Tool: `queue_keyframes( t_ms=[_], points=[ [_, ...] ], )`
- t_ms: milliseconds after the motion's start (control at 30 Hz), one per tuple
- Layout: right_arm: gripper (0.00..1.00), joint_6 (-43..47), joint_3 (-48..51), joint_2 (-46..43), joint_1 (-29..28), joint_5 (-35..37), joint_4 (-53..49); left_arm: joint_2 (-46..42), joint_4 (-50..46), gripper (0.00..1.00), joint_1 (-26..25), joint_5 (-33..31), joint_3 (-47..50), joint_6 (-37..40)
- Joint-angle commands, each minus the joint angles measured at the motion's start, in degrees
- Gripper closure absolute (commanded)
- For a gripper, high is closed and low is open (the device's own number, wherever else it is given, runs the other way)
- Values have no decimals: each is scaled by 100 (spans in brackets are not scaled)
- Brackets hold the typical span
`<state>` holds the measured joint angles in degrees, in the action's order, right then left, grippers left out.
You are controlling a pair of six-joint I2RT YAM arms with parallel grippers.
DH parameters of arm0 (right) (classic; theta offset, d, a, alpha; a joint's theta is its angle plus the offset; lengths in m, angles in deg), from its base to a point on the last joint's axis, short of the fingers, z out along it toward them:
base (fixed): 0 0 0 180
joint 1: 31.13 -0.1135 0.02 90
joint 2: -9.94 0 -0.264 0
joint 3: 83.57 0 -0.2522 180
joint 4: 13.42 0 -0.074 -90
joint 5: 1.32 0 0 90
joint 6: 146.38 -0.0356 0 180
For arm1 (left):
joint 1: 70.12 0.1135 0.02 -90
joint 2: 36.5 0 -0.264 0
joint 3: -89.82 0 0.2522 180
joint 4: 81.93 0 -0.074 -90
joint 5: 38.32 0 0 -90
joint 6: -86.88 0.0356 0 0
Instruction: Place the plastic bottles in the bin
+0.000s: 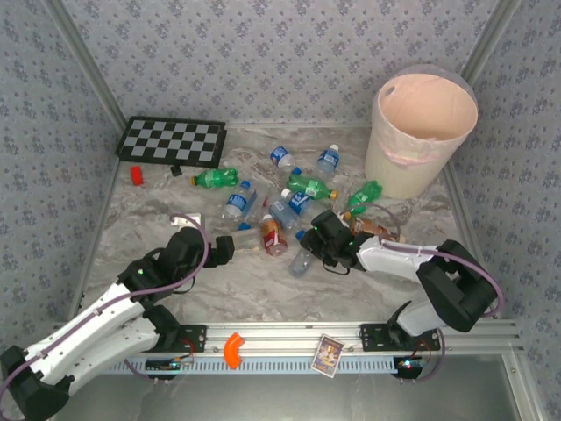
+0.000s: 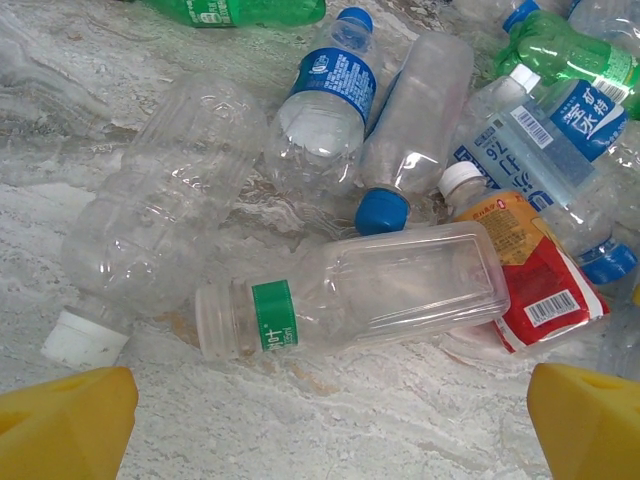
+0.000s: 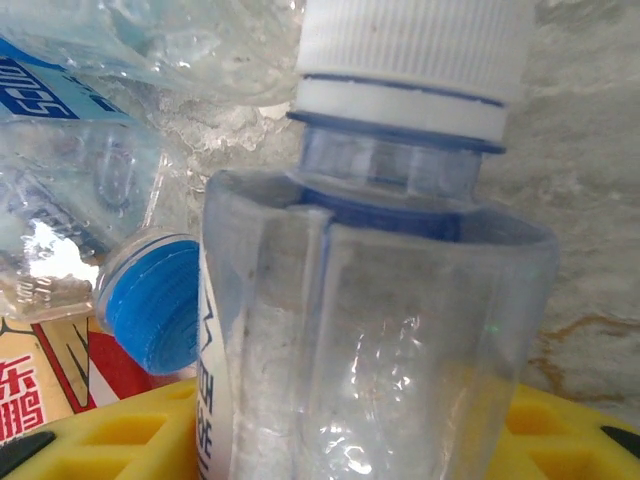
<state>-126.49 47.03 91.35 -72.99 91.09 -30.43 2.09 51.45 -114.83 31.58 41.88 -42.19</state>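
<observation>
Left gripper (image 1: 226, 249): jaws at full spread, yellow fingers (image 2: 65, 425) wide apart, just short of a clear flat-sided plastic bottle with a green neck band (image 2: 350, 300); grips nothing. Right gripper (image 3: 355, 440): partly closed, fingers at both sides of a clear plastic bottle with a white screw cap (image 3: 380, 330); firm hold or not, cannot tell. Lies on the grey marbled table (image 1: 228, 298) beside the scattered small plastic drink bottles (image 1: 294, 210), well apart from the large round pale pink-cream bin (image 1: 412, 167) upright in the far right corner.
</observation>
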Motion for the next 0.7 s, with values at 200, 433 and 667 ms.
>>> queue_keyframes(
  t_ms=[200, 433, 667],
  points=[
    [48, 549, -335, -1653, -102, 1101, -1696, -242, 299, 0, -22, 554, -133, -81],
    [49, 1945, -1503, -2755, -116, 2050, -2888, -343, 738, 0, -25, 1051, -160, -138],
    [46, 3994, -3512, -2593, 372, 2660, -3318, -361, 968, 0, -20, 1280, -251, -161]
  ],
)
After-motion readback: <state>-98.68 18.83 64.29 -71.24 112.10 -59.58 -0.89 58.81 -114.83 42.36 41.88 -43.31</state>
